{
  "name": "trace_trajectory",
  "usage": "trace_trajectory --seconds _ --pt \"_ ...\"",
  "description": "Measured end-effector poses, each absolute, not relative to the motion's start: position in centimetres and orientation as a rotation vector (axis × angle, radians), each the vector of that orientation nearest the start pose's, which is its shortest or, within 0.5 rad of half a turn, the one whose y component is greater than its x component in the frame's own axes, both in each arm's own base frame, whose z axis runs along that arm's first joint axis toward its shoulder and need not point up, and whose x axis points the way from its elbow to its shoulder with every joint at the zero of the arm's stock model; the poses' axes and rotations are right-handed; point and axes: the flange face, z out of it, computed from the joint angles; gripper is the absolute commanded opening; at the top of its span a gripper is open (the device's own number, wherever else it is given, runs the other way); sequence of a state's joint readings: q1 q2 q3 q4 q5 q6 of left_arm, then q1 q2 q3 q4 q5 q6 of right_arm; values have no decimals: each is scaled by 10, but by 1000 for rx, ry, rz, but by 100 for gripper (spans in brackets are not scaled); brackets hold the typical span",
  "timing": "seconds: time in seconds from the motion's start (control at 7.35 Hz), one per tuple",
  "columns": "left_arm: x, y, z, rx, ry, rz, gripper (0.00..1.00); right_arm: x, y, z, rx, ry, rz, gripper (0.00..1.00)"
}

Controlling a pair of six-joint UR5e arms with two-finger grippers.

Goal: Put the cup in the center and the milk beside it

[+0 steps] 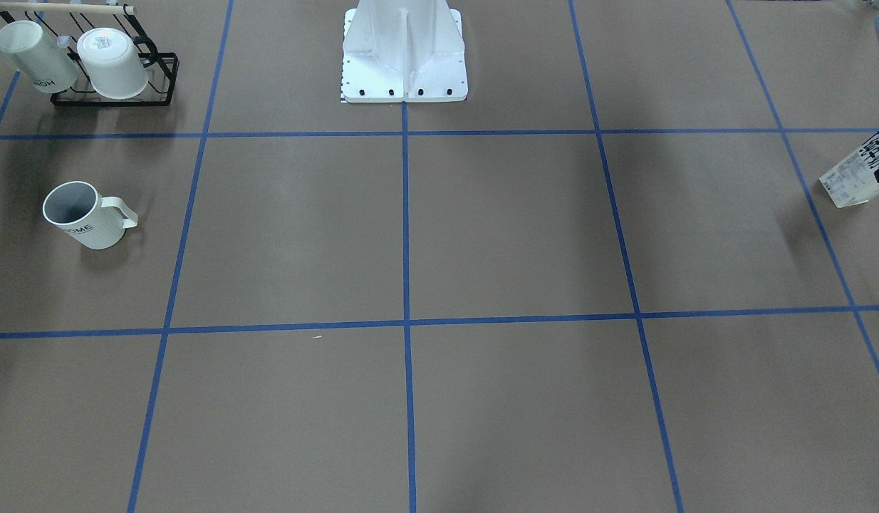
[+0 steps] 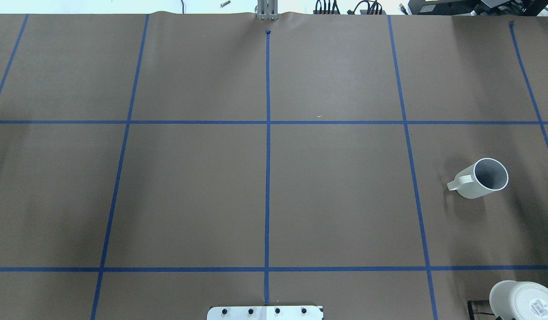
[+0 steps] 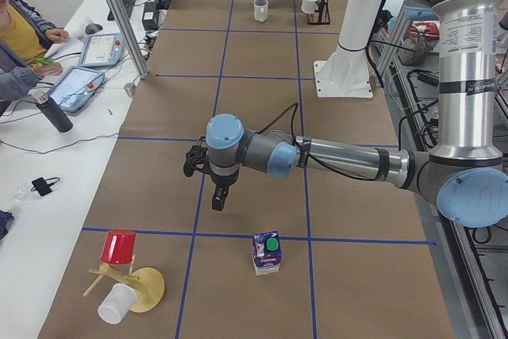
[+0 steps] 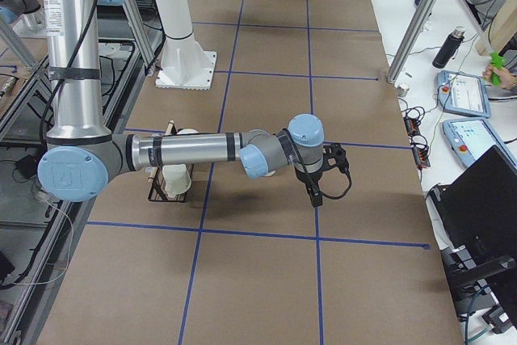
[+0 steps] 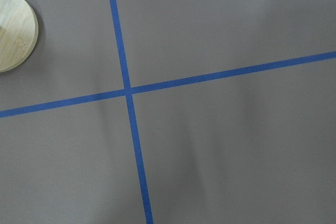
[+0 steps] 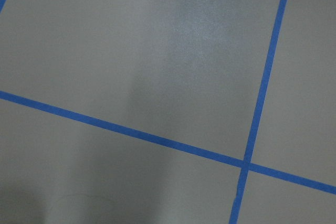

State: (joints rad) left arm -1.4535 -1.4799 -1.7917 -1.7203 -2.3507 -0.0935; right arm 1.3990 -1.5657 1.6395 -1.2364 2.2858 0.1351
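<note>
The cup [image 1: 90,216] stands upright on the brown surface, handle toward the middle; it also shows in the overhead view [image 2: 482,178] and far off in the exterior left view [image 3: 260,9]. The milk [image 3: 267,253] stands upright at the other end, cut by the edge of the front-facing view [image 1: 863,171]. The center [image 2: 268,122] is bare. My left gripper [image 3: 220,198] hangs over the table a little way from the milk. My right gripper [image 4: 313,191] hangs over bare table. Both show only in side views, so I cannot tell whether they are open or shut.
A black rack [image 1: 115,64] holds two more white mugs near the cup. A wooden stand [image 3: 123,275] with a red and a white cup stands past the milk; its round base [image 5: 13,30] shows in the left wrist view. Operators sit along the far side.
</note>
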Motion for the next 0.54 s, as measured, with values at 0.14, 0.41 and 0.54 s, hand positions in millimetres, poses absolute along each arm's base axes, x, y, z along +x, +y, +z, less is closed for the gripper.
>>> trace_trajectory --seconds 0.14,0.41,0.54 --pt "-8 -469 575 183 799 133 98 -22 -519 588 276 -758 -180 100" --pt "-11 -464 577 179 811 128 98 -23 -518 586 278 -763 -181 100" --pt "-12 -462 578 174 823 123 98 -23 -518 584 280 -766 -182 100"
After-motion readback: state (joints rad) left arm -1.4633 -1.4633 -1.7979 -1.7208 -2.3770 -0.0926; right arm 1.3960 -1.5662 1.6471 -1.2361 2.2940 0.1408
